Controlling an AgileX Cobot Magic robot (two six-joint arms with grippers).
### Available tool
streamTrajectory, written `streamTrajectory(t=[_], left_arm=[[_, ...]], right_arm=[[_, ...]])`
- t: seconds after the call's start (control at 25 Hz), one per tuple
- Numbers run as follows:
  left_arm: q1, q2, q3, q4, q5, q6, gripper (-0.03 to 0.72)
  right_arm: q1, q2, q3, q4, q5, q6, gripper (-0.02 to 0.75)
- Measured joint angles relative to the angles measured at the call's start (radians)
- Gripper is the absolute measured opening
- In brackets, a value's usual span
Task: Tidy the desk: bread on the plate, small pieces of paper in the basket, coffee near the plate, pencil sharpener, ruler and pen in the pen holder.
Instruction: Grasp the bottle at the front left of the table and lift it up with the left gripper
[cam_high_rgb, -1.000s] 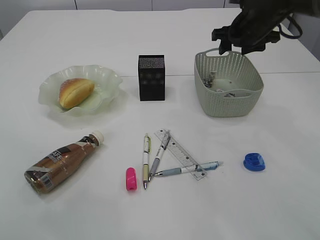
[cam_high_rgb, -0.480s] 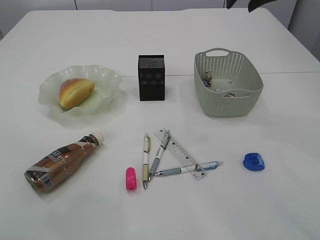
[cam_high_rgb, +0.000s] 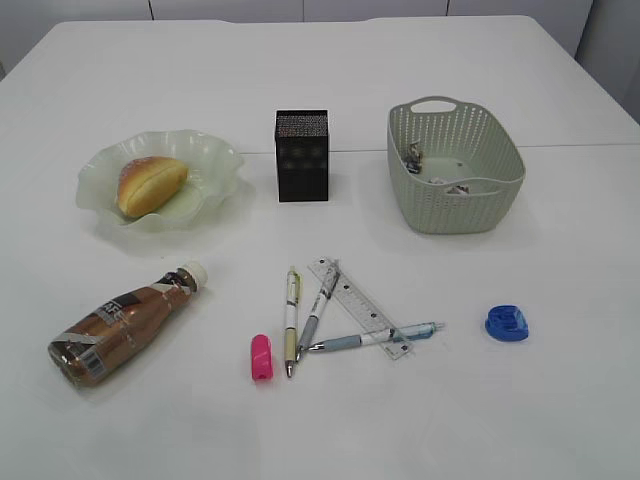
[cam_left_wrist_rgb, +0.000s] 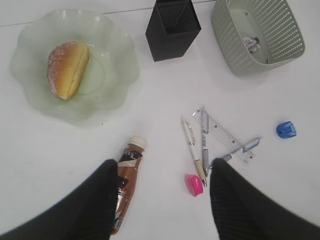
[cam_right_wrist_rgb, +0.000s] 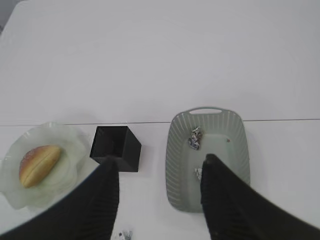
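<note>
Exterior view. Bread (cam_high_rgb: 151, 184) is lying on the plate (cam_high_rgb: 215, 160) at the table's left side; holder (cam_high_rgb: 302, 155) is standing mid-table; basket (cam_high_rgb: 455, 205) is sitting toward the right edge with paper scraps (cam_high_rgb: 417, 155) inside. Coffee (cam_high_rgb: 125, 322) is lying on its side near the front-left, below the plate; being round, it is liable to roll if nudged. Ruler (cam_high_rgb: 358, 307) and three pens (cam_high_rgb: 292, 318) are crossing each other, so lifting one is likely to drag the rest. Pink sharpener (cam_high_rgb: 261, 357) is touching nothing; blue sharpener (cam_high_rgb: 507, 323) is lying well apart. No arm showing.

Left wrist view. Left gripper (cam_left_wrist_rgb: 162, 187) is hanging spread and empty above the coffee (cam_left_wrist_rgb: 126, 175) and pink sharpener (cam_left_wrist_rgb: 194, 183). Clear ruler (cam_left_wrist_rgb: 225, 136) is lying flat, risking a slipped pinch.

Right wrist view. Right gripper (cam_right_wrist_rgb: 159, 192) is standing spread, holding nothing, over the holder (cam_right_wrist_rgb: 116, 147) and basket (cam_right_wrist_rgb: 175, 165). The end of a pen (cam_right_wrist_rgb: 124, 234) is lying at the bottom edge, apparently outside the basket.

Writing: the coffee label is too small to read; none elsewhere.
</note>
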Motion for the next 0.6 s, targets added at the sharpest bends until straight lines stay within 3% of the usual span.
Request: streamTrajectory(t=[0.16, 0.48, 0.6], left_arm=[[0.000, -0.031, 0.000, -0.002, 0.000, 0.004, 0.426], [0.000, -0.042, -0.002, -0.021, 0.002, 0.006, 0.426], [0.000, -0.042, -0.002, -0.028, 0.002, 0.006, 0.426]], right_arm=[[0.000, -0.167, 0.172, -0.025, 0.002, -0.019, 0.419], [0.000, -0.521, 0.647, -0.288, 0.004, -0.021, 0.419], [0.000, -0.662, 0.849, -0.324, -0.040, -0.010, 0.419]])
